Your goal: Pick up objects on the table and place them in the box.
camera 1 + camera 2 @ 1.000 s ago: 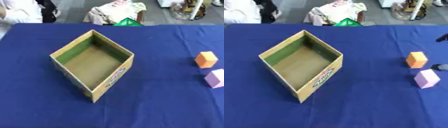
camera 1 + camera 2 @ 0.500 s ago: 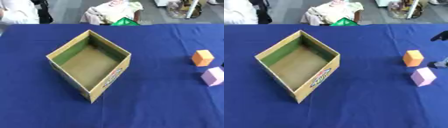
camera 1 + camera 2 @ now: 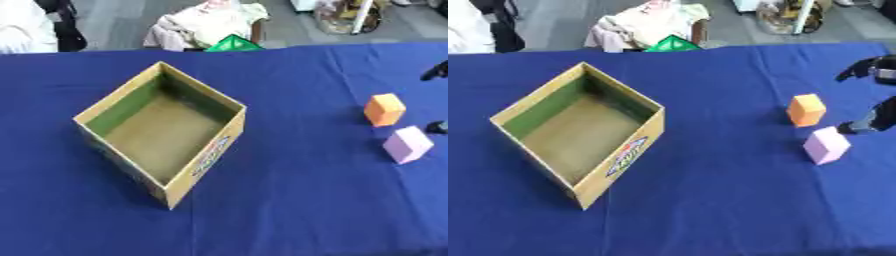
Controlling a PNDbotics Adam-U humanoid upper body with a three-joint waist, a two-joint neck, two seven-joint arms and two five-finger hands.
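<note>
Since a second ago our right hand (image 3: 874, 95) shows more of itself at the right edge of the right eye view, dark fingertips now reaching in closer to the two blocks; the whole picture has also shifted a little, which we take for our head moving, while the box and blocks lie as they did on the cloth.

We take the cardboard box (image 3: 579, 131) as our landmark. It stands open-topped on the blue surface (image 3: 710, 200), turned so that one corner points toward us, with a printed label on its near right wall. Its inside is bare brown board with a green inner wall on the far left side.

Well to the right of the box sits the orange block (image 3: 806, 110), resting on the cloth. Just nearer to us than the orange block, and still farther right of the box, lies the pink block (image 3: 826, 145), tilted askew to the table edge. The two blocks are near each other but apart.

Our right hand hangs beyond both blocks, on the side away from the box. One dark part shows above the level of the orange block and another just beside the pink block, with a wide gap between them, so the hand is spread and holds nothing. The lower fingertip does not touch the pink block.

Beyond the far edge of the surface, behind the box, a green object (image 3: 671, 44) peeks up.
</note>
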